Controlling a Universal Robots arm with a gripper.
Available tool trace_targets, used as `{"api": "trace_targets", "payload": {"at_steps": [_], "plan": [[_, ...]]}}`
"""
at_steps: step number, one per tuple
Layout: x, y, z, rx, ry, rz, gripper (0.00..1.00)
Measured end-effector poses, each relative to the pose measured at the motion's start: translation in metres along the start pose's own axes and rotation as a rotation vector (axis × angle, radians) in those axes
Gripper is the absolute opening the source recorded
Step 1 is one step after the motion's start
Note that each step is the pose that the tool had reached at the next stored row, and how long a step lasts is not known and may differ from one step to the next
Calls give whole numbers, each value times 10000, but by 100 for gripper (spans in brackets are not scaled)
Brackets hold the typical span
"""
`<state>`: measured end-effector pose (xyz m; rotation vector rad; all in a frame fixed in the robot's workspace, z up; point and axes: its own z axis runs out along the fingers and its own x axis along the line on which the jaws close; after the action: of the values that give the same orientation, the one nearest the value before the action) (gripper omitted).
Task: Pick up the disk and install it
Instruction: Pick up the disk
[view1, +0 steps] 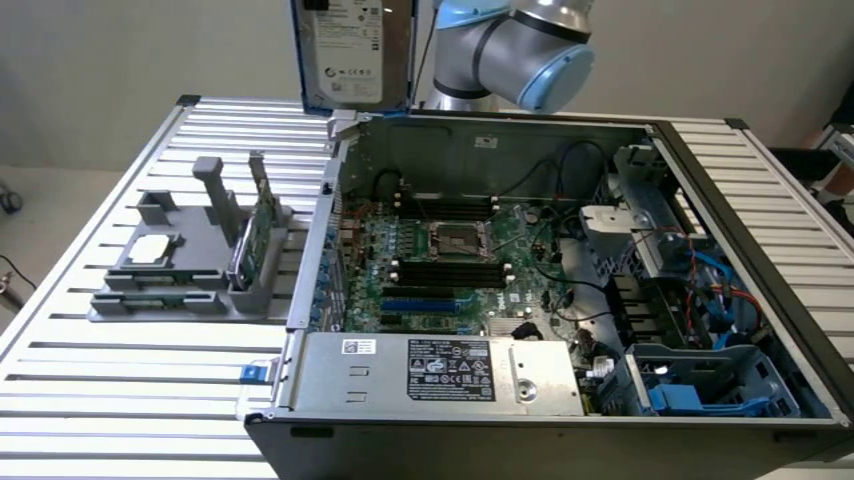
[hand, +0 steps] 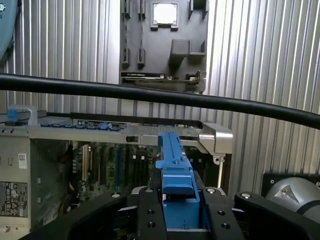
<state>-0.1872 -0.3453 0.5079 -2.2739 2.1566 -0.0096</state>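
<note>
Inspecting the claw (hand: 176, 202): clamping the flat rectangular silver-grey metal disk (view1: 352, 50), white-labelled and edged by a blue plastic carrier frame, with the black fingers (hand: 150, 212) pressing on either side of the blue frame.

Hanging upright and lifted clear of the slatted aluminium worktop (view1: 134, 400), over the far corner of the open black computer case (view1: 747, 250) on the exterior view's left. Not yet sitting in any compartment of the case. Contact between disk and case rim not being discernible.

Reaching in from behind the case, the grey and light-blue robot arm (view1: 521, 50).

Lying on the worktop beside the case, at the exterior view's left, a grey plastic holder (view1: 187, 285), carrying a small square silver chip (view1: 150, 248) lying flat and a thin green circuit card (view1: 248, 235) standing on edge.

Showing inside the case: a green motherboard (view1: 441, 250), a silver labelled power supply box (view1: 441, 372) along the near wall, and a blue plastic bay (view1: 707, 385) at the near corner on the exterior view's right.

Crossing the wrist view, a thick black cable (hand: 160, 97).
</note>
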Motion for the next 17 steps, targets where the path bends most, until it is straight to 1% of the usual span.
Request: {"api": "trace_targets", "payload": {"at_steps": [6,17], "plan": [[182,-154,2,-20,-4,0,33],[481,-504,5,-122,-7,0,33]]}}
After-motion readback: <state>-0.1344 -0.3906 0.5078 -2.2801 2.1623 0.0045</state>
